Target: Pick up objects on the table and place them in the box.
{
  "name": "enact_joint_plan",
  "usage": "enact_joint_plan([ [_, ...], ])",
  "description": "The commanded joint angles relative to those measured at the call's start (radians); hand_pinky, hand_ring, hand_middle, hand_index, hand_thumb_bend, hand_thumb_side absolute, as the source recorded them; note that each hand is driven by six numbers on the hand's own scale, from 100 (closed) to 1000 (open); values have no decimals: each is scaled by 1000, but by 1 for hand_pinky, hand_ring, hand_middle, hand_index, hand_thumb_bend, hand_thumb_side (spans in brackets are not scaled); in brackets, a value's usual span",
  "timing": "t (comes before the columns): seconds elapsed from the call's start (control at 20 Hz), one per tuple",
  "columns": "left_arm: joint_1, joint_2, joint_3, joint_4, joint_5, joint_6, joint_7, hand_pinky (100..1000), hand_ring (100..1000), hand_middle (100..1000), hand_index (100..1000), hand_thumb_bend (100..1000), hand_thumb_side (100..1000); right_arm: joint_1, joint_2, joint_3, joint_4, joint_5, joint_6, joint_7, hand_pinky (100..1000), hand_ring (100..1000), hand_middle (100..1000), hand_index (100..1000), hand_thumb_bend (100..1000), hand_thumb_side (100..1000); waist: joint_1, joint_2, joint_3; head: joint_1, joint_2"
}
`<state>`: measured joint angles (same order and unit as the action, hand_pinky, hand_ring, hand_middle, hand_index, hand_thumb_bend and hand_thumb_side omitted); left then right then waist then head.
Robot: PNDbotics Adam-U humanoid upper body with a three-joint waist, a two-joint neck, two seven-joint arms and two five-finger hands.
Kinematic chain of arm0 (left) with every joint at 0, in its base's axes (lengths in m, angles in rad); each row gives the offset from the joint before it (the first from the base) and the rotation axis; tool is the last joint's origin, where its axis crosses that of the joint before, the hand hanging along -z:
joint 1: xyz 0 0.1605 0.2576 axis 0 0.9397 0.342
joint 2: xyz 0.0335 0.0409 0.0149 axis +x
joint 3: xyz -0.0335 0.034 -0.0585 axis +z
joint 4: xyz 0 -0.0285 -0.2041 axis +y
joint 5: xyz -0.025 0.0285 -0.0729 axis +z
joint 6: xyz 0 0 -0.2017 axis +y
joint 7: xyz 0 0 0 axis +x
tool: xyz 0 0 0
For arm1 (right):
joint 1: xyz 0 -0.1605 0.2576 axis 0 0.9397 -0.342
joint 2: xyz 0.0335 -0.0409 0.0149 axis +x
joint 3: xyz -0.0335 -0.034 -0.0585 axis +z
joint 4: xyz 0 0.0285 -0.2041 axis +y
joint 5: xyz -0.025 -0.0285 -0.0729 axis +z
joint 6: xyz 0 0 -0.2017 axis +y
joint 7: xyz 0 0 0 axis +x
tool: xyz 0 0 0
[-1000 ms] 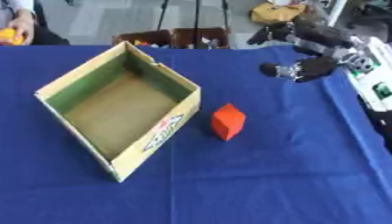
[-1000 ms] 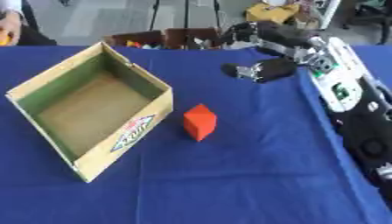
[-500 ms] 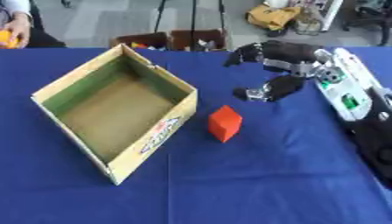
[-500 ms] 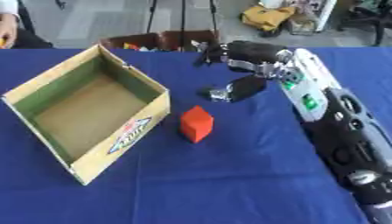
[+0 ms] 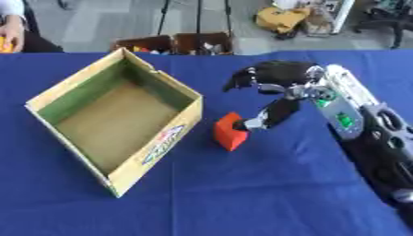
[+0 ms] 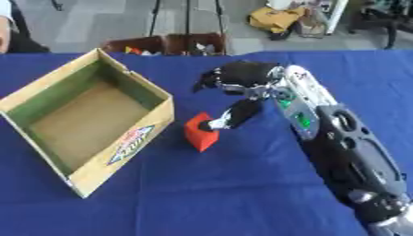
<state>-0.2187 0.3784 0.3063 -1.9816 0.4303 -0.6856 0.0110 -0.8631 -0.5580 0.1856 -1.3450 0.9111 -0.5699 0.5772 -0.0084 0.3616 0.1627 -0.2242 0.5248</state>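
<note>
The right hand (image 5: 274, 85) is seen stretched over the blue surface (image 5: 266, 184), fingers spread and curved above, the thumb (image 5: 270, 115) angled down to the red block (image 5: 231, 131). No contact appears to be made with the block yet, and nothing is gripped. The cardboard box (image 5: 153, 150), open and bare inside, stands just left of the block. Cluttered bins (image 5: 174, 44) lie past the surface's far edge.

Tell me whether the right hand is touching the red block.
Not touching: in the left eye view the right hand's thumb tip hovers in front of the red block's top edge.
</note>
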Motion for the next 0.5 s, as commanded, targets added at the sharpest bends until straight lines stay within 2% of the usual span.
enact_joint_plan([
  [0.05, -6, 26, 6, -18, 1, 0, 2, 507, 734, 845, 901, 100, 887, -11, 0, 4, 9, 54, -37, 3, 728, 745, 788, 972, 430, 878, -7, -41, 1, -8, -16],
  [0.25, -7, 26, 6, -18, 0, 2, 1, 507, 734, 844, 899, 100, 887, -10, 25, 12, 42, 94, -61, -15, 728, 744, 788, 968, 413, 880, -7, -40, 2, -15, -16],
  [0.5, -8, 23, 5, -18, -1, 3, 1, 506, 734, 844, 899, 100, 887, -8, 47, 14, 78, 142, -61, -33, 713, 735, 787, 968, 384, 875, -8, -38, 9, -22, -20],
])
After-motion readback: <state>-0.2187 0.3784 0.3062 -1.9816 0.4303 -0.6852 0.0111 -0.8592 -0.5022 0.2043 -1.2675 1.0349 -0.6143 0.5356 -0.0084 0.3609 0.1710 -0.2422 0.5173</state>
